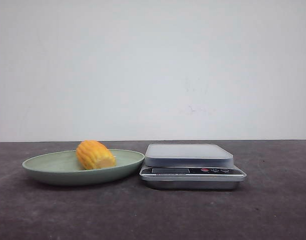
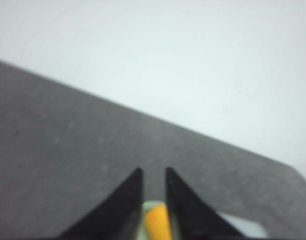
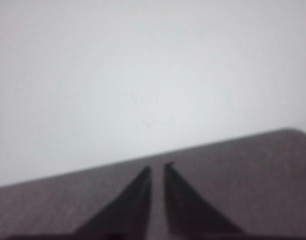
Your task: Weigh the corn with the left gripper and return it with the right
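Stubby yellow-orange corn cob piece (image 1: 95,154) lies on shallow pale green plate (image 1: 47,167), lower left of front view.
Silver digital kitchen scale (image 1: 192,165) just beside plate, centre-right. Left gripper (image 2: 154,172) & right gripper (image 3: 157,168): jaws narrowly apart, holding nothing.

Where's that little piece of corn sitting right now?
In the front view the corn lies on the green plate at the table's left side, just left of the kitchen scale.
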### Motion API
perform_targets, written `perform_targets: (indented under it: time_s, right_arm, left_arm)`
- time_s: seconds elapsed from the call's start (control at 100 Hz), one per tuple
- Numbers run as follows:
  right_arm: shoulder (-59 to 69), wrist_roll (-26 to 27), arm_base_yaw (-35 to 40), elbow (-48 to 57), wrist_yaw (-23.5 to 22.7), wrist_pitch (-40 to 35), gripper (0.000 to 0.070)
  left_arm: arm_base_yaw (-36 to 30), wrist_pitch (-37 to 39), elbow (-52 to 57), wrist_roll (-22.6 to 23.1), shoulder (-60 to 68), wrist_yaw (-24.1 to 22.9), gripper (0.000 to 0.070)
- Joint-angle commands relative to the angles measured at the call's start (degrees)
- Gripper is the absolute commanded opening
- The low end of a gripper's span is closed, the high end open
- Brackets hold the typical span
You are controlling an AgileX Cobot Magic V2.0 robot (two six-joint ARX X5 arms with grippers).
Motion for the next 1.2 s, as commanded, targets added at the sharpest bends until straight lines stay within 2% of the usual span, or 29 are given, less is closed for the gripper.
perform_targets:
  time_s: [0.0,0.03,0.06,0.16,0.35,0.59,0.75,0.82,0.96,1.19]
  right_arm:
    - [0.15,0.31,0.00,1.57,-0.02,0.11,0.0448]
    - [0.13,0.31,0.00,1.95,-0.02,0.11,0.0516]
    - [0.13,0.33,0.00,2.23,-0.17,0.00,0.0535]
    - [0.15,0.26,0.02,3.13,-2.10,-1.25,0.0534]
    - [1.99,0.28,0.04,6.91,-2.47,-2.49,0.0534]
    - [9.84,0.66,0.07,16.44,-5.73,-4.37,0.0534]
    - [14.12,0.81,0.07,21.55,-6.36,-8.33,0.0534]
    - [15.93,0.63,0.07,23.52,-8.37,-10.78,0.0535]
    - [18.67,1.14,0.07,26.21,-12.94,-15.89,0.0544]
    - [19.28,0.44,0.46,26.86,-15.39,-19.85,0.0556]
  left_arm:
    - [-0.02,-0.48,3.06,0.92,1.14,1.09,0.0421]
    - [-0.02,-1.20,4.09,0.92,1.60,1.51,0.0449]
    - [-0.02,-2.03,4.98,0.94,1.92,2.14,0.0445]
    - [-0.02,-2.89,6.43,0.87,2.14,4.63,0.0445]
    - [-1.16,-1.62,9.55,0.94,3.76,8.90,0.0440]
    - [-3.82,-2.93,18.21,1.09,14.01,11.08,0.0439]
    - [-8.79,-8.13,23.12,1.18,23.52,11.08,0.0440]
    - [-11.87,-10.19,24.17,2.10,27.32,9.84,0.0441]
    - [-18.69,-12.15,24.37,2.91,34.38,3.23,0.0441]
    - [-29.14,-10.71,24.37,6.45,46.62,-10.64,0.0441]
